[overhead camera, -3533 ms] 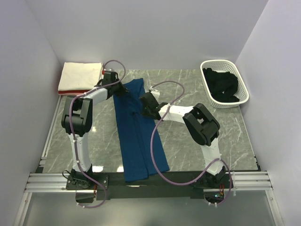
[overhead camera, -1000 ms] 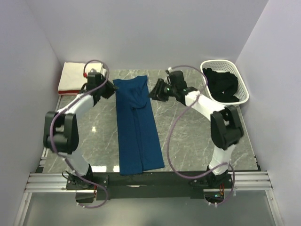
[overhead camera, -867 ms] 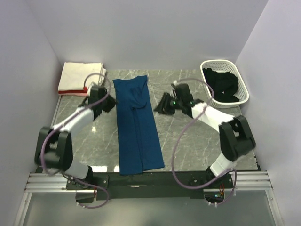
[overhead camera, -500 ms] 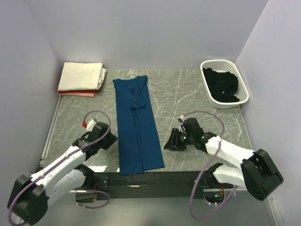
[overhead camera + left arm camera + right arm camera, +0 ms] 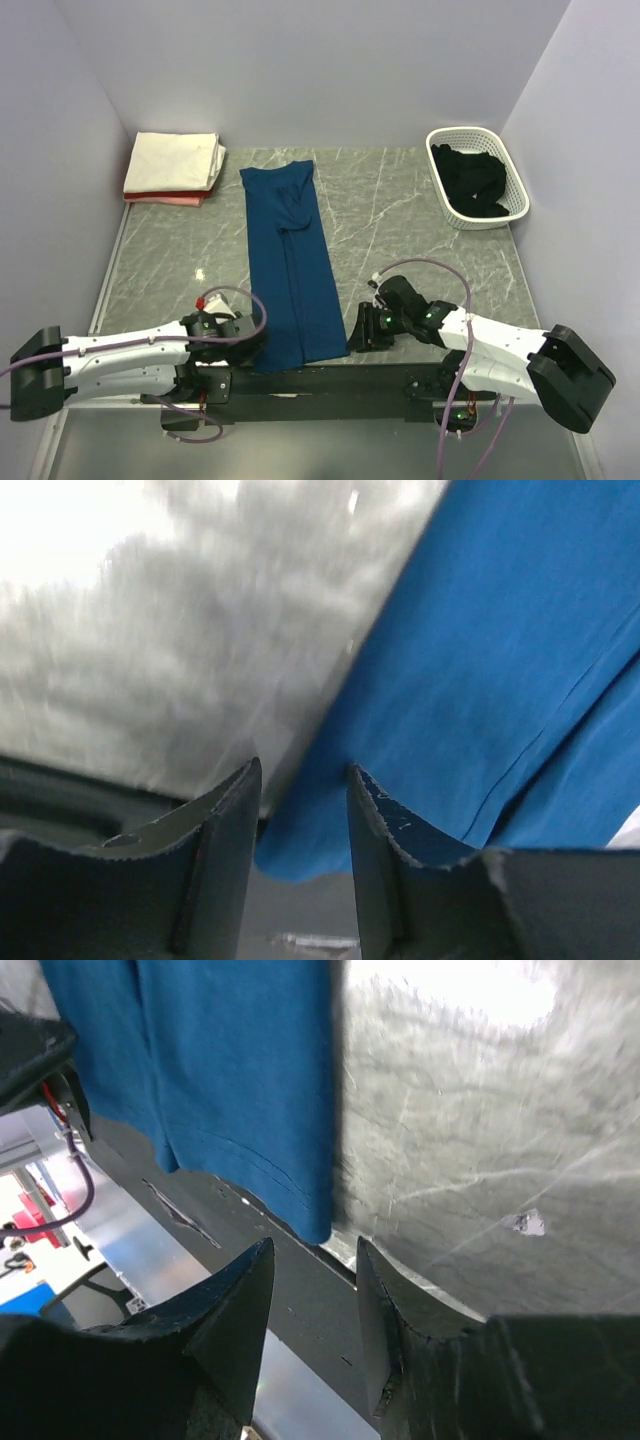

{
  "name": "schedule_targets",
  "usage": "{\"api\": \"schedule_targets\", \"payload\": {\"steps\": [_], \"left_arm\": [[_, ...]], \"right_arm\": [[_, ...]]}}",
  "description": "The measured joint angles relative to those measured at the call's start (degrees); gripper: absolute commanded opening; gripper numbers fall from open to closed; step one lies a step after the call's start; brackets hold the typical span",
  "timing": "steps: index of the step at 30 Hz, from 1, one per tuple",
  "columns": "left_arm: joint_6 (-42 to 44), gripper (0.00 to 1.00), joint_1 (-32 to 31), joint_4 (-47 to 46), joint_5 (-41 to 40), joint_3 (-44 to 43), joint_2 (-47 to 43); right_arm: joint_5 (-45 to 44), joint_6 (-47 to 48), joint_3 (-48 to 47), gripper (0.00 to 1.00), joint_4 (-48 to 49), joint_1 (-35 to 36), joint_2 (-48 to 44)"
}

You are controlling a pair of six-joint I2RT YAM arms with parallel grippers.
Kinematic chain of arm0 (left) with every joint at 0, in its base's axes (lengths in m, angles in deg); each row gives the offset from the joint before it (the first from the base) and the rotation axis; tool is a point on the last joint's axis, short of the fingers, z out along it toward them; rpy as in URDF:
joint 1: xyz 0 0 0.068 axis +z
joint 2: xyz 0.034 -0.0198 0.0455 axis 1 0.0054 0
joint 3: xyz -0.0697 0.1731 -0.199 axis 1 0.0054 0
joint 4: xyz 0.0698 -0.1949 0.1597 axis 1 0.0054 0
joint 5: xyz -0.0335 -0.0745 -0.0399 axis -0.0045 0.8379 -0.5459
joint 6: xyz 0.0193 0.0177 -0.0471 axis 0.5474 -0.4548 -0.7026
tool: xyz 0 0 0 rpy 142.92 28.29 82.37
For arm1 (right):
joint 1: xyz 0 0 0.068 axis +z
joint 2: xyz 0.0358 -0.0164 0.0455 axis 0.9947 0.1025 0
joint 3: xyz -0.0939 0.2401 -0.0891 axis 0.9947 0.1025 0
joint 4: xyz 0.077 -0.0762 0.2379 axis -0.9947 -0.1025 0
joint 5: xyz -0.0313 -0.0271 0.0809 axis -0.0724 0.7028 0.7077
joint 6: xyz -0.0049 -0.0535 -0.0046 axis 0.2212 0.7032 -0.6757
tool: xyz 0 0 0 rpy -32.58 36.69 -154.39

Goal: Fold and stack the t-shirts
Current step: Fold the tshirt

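Observation:
A navy blue t-shirt (image 5: 292, 258) lies folded into a long strip down the middle of the table, its near hem over the front edge. My left gripper (image 5: 252, 338) is low at the strip's near left corner (image 5: 300, 850), open, the cloth corner showing between its fingers. My right gripper (image 5: 356, 332) is low at the near right corner (image 5: 312, 1222), open, nothing between its jaws. Cream-white folded t-shirt (image 5: 175, 160) rests on a pink-red one (image 5: 160, 199) at the far left. A black t-shirt (image 5: 472, 180) lies in the basket.
A white lattice basket (image 5: 478, 215) stands at the far right corner. The table's front edge and a black rail (image 5: 300, 1290) run just under both grippers. Grey walls close in the left, back and right sides.
Both arms have swept from the far end of the blue strip down to its near end. The shirt lies straightened and has not moved in the last second.

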Motion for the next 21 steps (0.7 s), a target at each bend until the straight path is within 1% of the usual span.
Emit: {"api": "schedule_targets", "payload": {"steps": [4, 8, 17, 21], "left_arm": [[-7.04, 0.45, -6.10, 2.16, -0.26, -0.59, 1.16], [-10.12, 0.43, -9.53, 2.51, -0.15, -0.15, 0.33], [-11.76, 0.40, -13.64, 2.29, -1.86, 0.15, 1.73], [-11.78, 0.34, -14.80, 2.32, -2.49, 0.26, 1.49]], "right_arm": [[0.02, -1.31, 0.48, 0.45, 1.55, 1.18, 1.07], [0.09, -2.21, 0.57, 0.45, 3.34, 2.05, 2.03], [0.15, -4.61, 2.51, 0.41, 7.82, 3.13, 3.85], [0.46, -5.84, 2.93, 0.38, 10.69, 4.02, 5.38]]}}
